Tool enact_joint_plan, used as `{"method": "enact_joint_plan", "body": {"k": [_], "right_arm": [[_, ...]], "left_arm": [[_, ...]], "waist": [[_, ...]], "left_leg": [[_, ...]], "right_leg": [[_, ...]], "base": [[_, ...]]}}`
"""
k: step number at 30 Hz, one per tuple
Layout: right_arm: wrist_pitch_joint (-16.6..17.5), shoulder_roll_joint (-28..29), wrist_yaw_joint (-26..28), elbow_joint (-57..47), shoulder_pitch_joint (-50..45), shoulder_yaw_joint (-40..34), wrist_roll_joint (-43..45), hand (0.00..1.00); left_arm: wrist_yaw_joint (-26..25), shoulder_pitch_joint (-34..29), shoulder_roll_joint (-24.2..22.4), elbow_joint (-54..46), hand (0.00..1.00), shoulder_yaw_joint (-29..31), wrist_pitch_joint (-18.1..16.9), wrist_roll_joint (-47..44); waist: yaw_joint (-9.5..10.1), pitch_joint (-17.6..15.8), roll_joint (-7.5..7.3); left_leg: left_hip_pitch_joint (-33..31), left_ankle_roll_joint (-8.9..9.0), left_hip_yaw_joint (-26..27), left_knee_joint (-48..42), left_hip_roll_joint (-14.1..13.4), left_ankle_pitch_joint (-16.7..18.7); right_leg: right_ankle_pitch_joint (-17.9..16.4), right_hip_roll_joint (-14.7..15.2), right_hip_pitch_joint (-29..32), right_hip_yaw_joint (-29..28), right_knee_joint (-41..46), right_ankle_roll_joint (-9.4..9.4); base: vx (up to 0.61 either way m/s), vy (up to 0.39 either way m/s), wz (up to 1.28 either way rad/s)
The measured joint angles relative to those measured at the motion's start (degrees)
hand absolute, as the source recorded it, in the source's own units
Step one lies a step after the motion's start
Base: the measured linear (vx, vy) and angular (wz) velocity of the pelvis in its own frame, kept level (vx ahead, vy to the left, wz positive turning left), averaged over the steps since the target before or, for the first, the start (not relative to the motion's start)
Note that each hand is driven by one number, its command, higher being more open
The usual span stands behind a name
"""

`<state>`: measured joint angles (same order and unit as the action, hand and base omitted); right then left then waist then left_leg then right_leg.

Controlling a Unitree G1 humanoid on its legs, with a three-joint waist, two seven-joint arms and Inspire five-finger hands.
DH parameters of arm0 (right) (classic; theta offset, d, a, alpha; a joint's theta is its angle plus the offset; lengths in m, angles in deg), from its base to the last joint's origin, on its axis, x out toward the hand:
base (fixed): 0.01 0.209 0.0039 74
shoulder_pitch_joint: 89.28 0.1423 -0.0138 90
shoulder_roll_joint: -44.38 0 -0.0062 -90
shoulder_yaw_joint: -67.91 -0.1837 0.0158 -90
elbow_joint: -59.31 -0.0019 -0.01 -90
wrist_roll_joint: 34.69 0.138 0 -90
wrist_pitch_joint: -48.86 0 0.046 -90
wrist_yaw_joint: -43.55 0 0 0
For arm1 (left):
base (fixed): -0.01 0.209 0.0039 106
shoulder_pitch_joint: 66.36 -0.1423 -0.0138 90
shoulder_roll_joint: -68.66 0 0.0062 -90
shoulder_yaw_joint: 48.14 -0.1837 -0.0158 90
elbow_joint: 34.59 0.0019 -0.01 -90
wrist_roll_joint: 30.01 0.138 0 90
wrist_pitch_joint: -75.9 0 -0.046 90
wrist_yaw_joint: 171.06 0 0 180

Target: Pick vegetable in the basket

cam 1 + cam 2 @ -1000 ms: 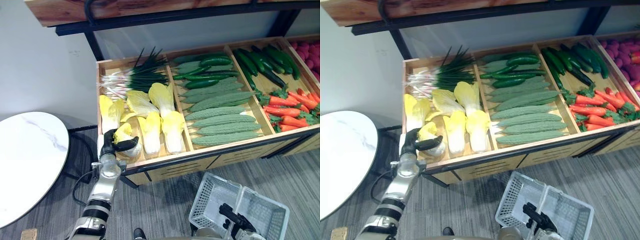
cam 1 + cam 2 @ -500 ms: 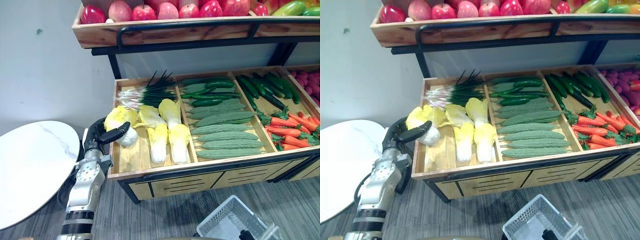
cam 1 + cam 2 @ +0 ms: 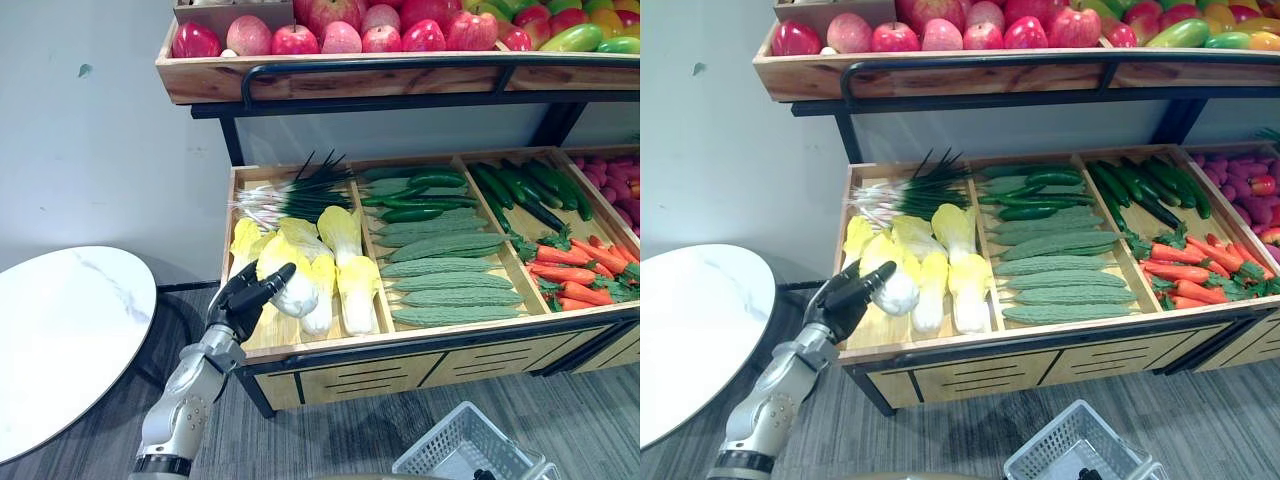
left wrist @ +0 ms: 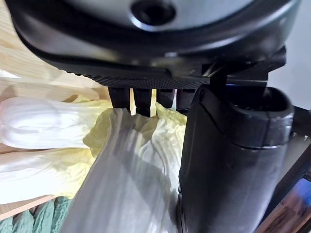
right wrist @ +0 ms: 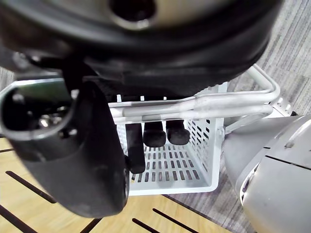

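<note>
left hand (image 3: 238, 306) grasping 1 cabbage (image 3: 298, 297) | right hand (image 5: 155, 134) curled round 2 handles (image 5: 194, 103) of 1 basket (image 5: 204, 150)

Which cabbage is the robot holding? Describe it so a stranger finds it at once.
Find the lower wooden crate, leftmost compartment, in front of the spring onions. The cabbage alone among its pale yellow neighbours sits in the left hand's dark fingers.
</note>
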<state>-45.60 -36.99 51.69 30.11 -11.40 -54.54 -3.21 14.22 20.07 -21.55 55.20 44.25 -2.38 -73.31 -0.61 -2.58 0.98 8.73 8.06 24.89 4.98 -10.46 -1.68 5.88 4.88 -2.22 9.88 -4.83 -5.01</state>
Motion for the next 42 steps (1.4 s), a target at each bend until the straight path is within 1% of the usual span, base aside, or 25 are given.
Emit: {"method": "enact_joint_plan", "body": {"k": [7,11,17,22,24,26,27,28,29,30,31,32,33,34,35,36,37,38,40,42], "right_arm": [[-0.41,-0.22,0.0,0.0,-0.02,0.5,0.0,0.0],[-0.36,-0.26,0.0,-0.08,0.07,2.15,0.03,0.0],[-0.09,-0.21,0.01,-0.17,-0.08,2.23,0.09,0.0],[0.75,-0.15,0.01,-0.23,-0.3,2.7,0.2,0.0],[0.89,0.04,0.01,-0.41,-0.42,2.67,0.2,0.0],[0.99,0.15,0.09,-0.4,-0.98,2.64,0.21,0.0],[1.0,-0.01,0.16,-0.42,-1.24,2.62,0.23,0.0],[0.99,-0.6,0.4,-0.48,-1.66,2.71,0.25,0.0],[0.94,-1.01,0.54,-0.24,-1.75,2.73,0.27,0.0],[0.9,-1.23,0.6,-0.21,-1.78,2.73,0.29,0.0],[0.92,-1.82,0.93,-0.28,-1.66,2.72,0.29,0.0],[0.85,-2.62,1.1,0.16,-1.29,2.49,0.24,0.0],[0.77,-3.92,1.23,0.51,-0.95,2.21,0.27,0.0],[0.89,-4.22,1.51,0.48,-0.95,2.18,0.31,0.0],[1.04,-4.45,1.71,0.23,-0.94,2.09,1.01,0.0],[0.91,-3.3,1.88,-0.19,-1.25,2.21,2.56,0.0],[0.98,-2.68,2.09,-0.48,-1.56,2.11,2.68,0.0],[0.94,-1.43,2.05,-0.86,-2.27,2.05,3.24,0.0],[0.92,0.34,2.16,-2.22,-3.59,1.9,4.63,0.0],[1.01,1.83,2.64,-2.73,-4.12,-0.31,4.73,0.0]], "left_arm": [[-0.03,-0.07,-0.37,0.56,0.0,0.04,-0.76,0.02],[-0.14,-0.1,-0.64,0.63,0.0,-0.01,-1.24,0.04],[-0.07,-0.09,-0.63,2.17,0.0,-0.35,-1.25,0.13],[0.54,-0.04,-0.46,2.26,0.0,-3.64,-1.25,0.51],[0.68,0.05,-0.5,2.27,0.0,-4.72,-1.25,1.21],[0.65,0.93,-1.0,2.61,0.0,-6.08,-1.27,1.27],[0.5,1.36,-1.81,2.68,0.0,-6.19,-1.29,1.27],[0.12,2.2,-3.26,2.67,0.0,-6.18,-1.56,1.26],[-0.13,3.2,-4.02,2.68,0.0,-5.99,-1.89,1.25],[-0.29,3.47,-4.1,2.65,0.0,-5.84,-2.25,1.24],[-0.45,3.75,-4.41,2.65,0.0,-5.35,-2.91,1.26],[-0.8,3.85,-4.57,2.62,0.0,-5.21,-3.84,1.29],[-0.87,4.02,-4.57,2.6,0.0,-5.24,-4.84,1.33],[-0.85,4.23,-4.66,2.55,0.0,-5.31,-5.25,1.33],[-0.8,5.11,-5.04,2.48,0.0,-5.32,-5.8,1.45],[-0.91,5.23,-4.87,2.47,0.0,-5.21,-6.01,2.43],[-0.9,5.29,-4.93,2.48,0.0,-5.31,-6.03,2.94],[-0.9,5.28,-4.92,2.48,0.0,-5.73,-6.01,3.49],[-0.93,5.25,-4.9,2.49,0.0,-6.24,-6.0,3.89],[-0.91,5.3,-4.84,2.49,0.0,-6.34,-6.01,4.79]], "waist": [[-0.2,0.53,-0.21],[-0.91,0.69,-0.48],[-1.61,0.74,-0.47],[-2.06,0.83,-0.34],[-2.93,0.85,-0.29],[-3.11,0.78,-0.3],[-3.19,0.5,0.04],[-3.24,-0.09,0.97],[-3.27,-0.7,1.21],[-3.12,-0.77,1.11],[-2.83,-1.5,0.82],[-2.2,-1.96,0.82],[-2.14,-1.8,1.56],[-2.13,-1.76,2.2],[-2.08,-2.25,3.75],[-2.4,-2.54,2.9],[-2.75,-2.83,2.44],[-2.86,-3.17,1.25],[-2.99,-3.3,0.04],[-3.12,-2.99,-0.51]], "left_leg": [[-0.04,0.0,-0.07,0.0,0.16,0.01],[-0.08,0.0,-0.05,0.01,0.17,0.05],[0.05,0.0,-0.02,0.01,0.17,0.05],[0.63,0.08,0.99,0.0,0.08,0.17],[1.0,0.21,1.61,-0.04,-0.11,0.33],[-0.02,0.61,2.92,-4.11,-1.45,2.88],[-1.22,0.61,3.45,-8.39,-2.9,5.36],[-2.4,0.68,3.99,-15.18,-5.4,8.46],[-5.82,-2.71,1.27,-24.7,-7.4,10.26],[-8.21,-4.58,-2.05,-29.56,-7.63,9.93],[-10.97,-6.71,-8.25,-35.07,-6.85,9.11],[-11.63,-4.81,-14.52,-34.45,-3.85,13.58],[-11.59,-4.25,-19.72,-28.88,-0.12,15.16],[-11.52,-4.32,-21.89,-25.37,1.16,14.67],[-11.57,-3.09,-23.63,-20.42,1.67,12.65],[-10.18,-2.49,-21.65,-19.21,2.02,12.39],[-9.46,-2.66,-21.02,-18.38,2.29,12.25],[-8.23,-2.95,-19.47,-16.95,2.89,11.93],[-7.04,-3.3,-17.79,-14.94,3.94,11.28],[-6.14,-3.8,-16.11,-13.37,5.07,10.87]], "right_leg": [[0.01,0.17,0.0,0.14,-0.18,-0.03],[0.01,0.18,0.01,0.15,-0.28,-0.04],[0.03,0.18,-0.11,0.12,-0.28,-0.07],[0.16,-0.01,-0.17,-0.8,-0.29,-0.05],[0.18,-0.26,-0.2,-1.34,-0.26,-0.01],[-0.25,-0.78,0.33,-3.16,0.76,0.23],[-1.4,-1.24,0.96,-4.04,2.3,0.21],[-3.11,-2.3,2.14,-5.53,4.87,0.75],[-3.86,-2.82,2.97,-7.29,6.56,1.31],[-3.91,-2.85,3.35,-8.7,7.12,1.67],[-3.78,-2.64,3.35,-11.01,7.61,2.0],[-3.67,-2.09,4.17,-14.27,8.14,2.0],[-3.45,-2.41,5.53,-16.99,8.61,1.74],[-3.36,-3.03,6.19,-18.13,8.86,1.56],[-3.42,-5.06,7.24,-20.01,9.6,1.18],[-3.23,-5.07,7.45,-21.69,9.99,0.36],[-3.35,-4.86,7.48,-22.28,10.25,0.19],[-3.65,-4.45,7.88,-23.6,10.9,-0.24],[-3.84,-3.76,8.54,-25.24,11.29,-0.77],[-3.75,-2.94,9.22,-26.75,11.23,-1.42]], "base": [[0.0,0.0,0.0],[0.0,0.0,0.0],[0.0,0.0,0.0],[0.0,-0.002,-0.09],[-0.02,-0.015,-0.2],[-0.02,-0.034,-0.37],[0.0,-0.084,-0.5],[0.02,-0.089,-0.67],[0.02,-0.099,-0.72],[0.02,-0.085,-0.83],[0.03,-0.029,-1.14],[0.04,0.048,-1.46],[0.04,0.108,-1.34],[0.05,0.122,-1.17],[0.06,0.142,-0.95],[0.06,0.138,-0.79],[0.05,0.13,-0.6],[0.03,0.059,-0.39],[0.03,0.08,-0.4],[0.05,0.111,-0.36]]}}
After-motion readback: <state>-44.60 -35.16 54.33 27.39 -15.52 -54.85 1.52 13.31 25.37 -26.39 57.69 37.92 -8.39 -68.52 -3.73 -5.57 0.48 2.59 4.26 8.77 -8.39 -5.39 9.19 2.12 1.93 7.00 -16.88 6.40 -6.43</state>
